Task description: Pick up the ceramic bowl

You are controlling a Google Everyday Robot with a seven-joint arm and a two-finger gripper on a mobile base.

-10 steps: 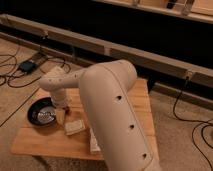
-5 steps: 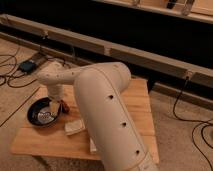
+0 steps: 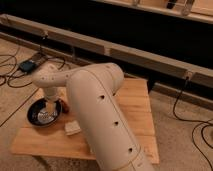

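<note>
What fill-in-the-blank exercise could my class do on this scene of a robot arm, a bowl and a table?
1. The ceramic bowl has a glossy ____ rim.
2. The gripper is lowered over the ceramic ____.
3. The bowl sits near one end of a ____ table, with a pale packet lying beside it.

Missing words: black; bowl; wooden.

High view down arm (image 3: 102, 120), tool (image 3: 50, 107) at bowl (image 3: 37, 119)
</note>
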